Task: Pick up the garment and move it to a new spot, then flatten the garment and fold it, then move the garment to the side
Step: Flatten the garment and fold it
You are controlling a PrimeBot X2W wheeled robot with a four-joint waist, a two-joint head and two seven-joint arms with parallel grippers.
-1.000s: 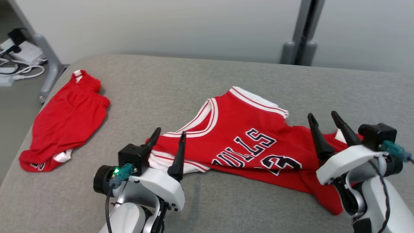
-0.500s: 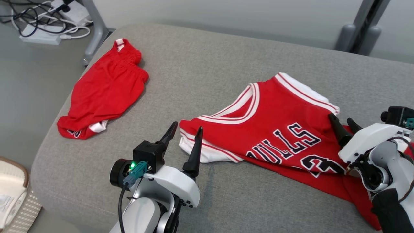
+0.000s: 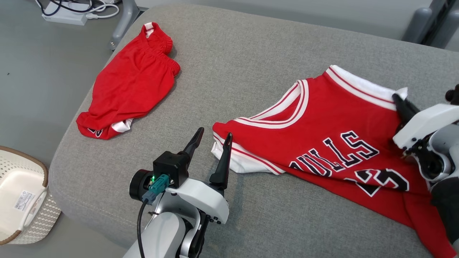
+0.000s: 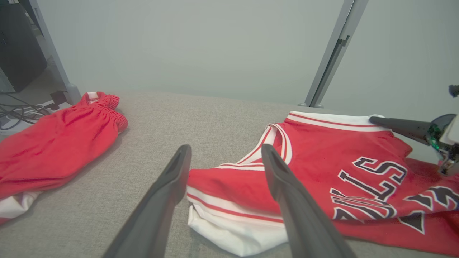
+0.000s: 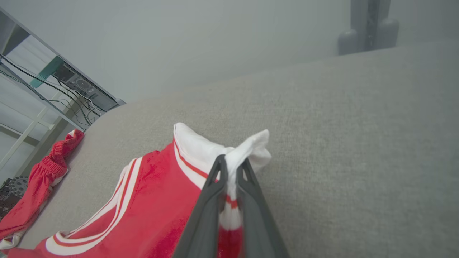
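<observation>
The right gripper [image 5: 232, 161] is gripping the far right corner of the red jersey [image 3: 322, 136], with its jaws squeezing a bunched tuft of the white trim [image 5: 251, 147]. The jersey is lying rumpled, lettering up, on the right half of the grey cushion [image 3: 233, 64]. The corner hold looks meant to let the cloth hang and spread when lifted, rather than ball up. The left gripper [image 3: 215, 133] is hovering with its jaws standing wide apart and holding nothing, just beside the jersey's near left corner. It is probably lining up to take that second corner, so that both arms can carry the garment taut. The red shorts [image 3: 132, 82] are lying well apart at the cushion's far left, seemingly outside this step. The right wrist view is showing the pinch itself, with cloth puffing out above the fingertips, while in the head view those fingers overlap and the grip is hard to read. The left wrist view is showing a white layer doubled under at the near corner. The head view is giving the whole layout, including a pale basket [image 3: 48, 211] on the floor beside the cushion.
</observation>
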